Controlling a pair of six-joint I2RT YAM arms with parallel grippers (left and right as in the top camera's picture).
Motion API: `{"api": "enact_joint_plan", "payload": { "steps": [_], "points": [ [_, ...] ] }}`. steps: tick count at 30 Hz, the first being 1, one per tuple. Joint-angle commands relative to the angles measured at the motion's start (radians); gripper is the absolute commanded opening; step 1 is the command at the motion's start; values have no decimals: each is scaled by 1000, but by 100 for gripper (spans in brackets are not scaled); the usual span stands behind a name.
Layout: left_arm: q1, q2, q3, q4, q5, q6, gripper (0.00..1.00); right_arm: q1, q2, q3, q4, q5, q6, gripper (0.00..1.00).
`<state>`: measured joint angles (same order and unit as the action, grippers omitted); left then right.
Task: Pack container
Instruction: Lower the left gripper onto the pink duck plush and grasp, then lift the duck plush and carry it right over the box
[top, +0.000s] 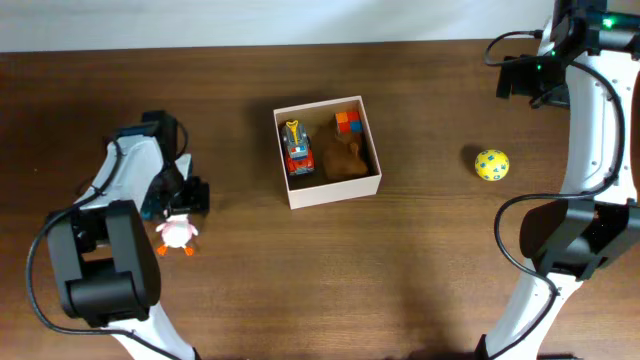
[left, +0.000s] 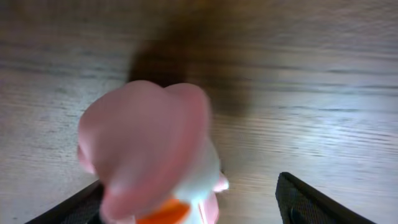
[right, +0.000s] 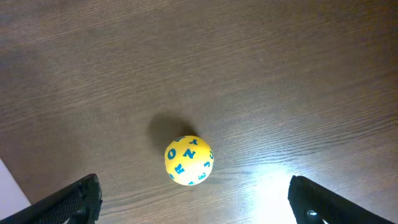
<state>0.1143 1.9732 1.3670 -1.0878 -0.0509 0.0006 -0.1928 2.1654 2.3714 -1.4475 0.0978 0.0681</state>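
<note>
The container (top: 335, 190), a square white-walled box with a tan inside, stands mid-table and holds a red toy truck (top: 297, 148), a brown toy (top: 346, 158) and coloured blocks (top: 348, 121). My left gripper (top: 180, 208) is open, its fingers on either side of a pink and white duck toy (top: 176, 232), which fills the left wrist view (left: 146, 155) between the jaws (left: 186, 208). My right gripper (top: 522, 78) is open and empty at the far right, above and away from a yellow ball with blue letters (top: 491, 164). The right wrist view shows that ball (right: 188, 160) beyond the jaws (right: 199, 205).
The dark wooden table (top: 420, 270) carries nothing else. The left arm's base (top: 100, 275) stands at the front left, and the right arm's base (top: 580, 240) at the front right. A pale wall runs along the far edge.
</note>
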Motion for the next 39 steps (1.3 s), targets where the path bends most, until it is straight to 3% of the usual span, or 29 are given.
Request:
{"api": "enact_joint_plan", "payload": {
  "steps": [1,6,15,18,23,27,34,39],
  "points": [
    [20,-8,-31,10,42,16,82,2,-6,21,0,16,4,99],
    [20,-8,-31,30,56,15,81,2,-6,21,0,16,3,99],
    [20,-8,-31,34,56,15,67,3,-6,21,0,16,3,99],
    [20,-8,-31,34,56,15,48,2,-6,21,0,16,3,99],
    [20,-8,-31,45,56,14,41,2,-6,21,0,16,4,99],
    [20,-8,-31,71,58,10,21,2,-6,21,0,16,4,99],
    [20,-13,46,50,72,-8,14,2,-6,21,0,16,4,99],
    [19,-21,248,-46,146,-7,12,2,-6,21,0,16,4,99]
  ]
}}
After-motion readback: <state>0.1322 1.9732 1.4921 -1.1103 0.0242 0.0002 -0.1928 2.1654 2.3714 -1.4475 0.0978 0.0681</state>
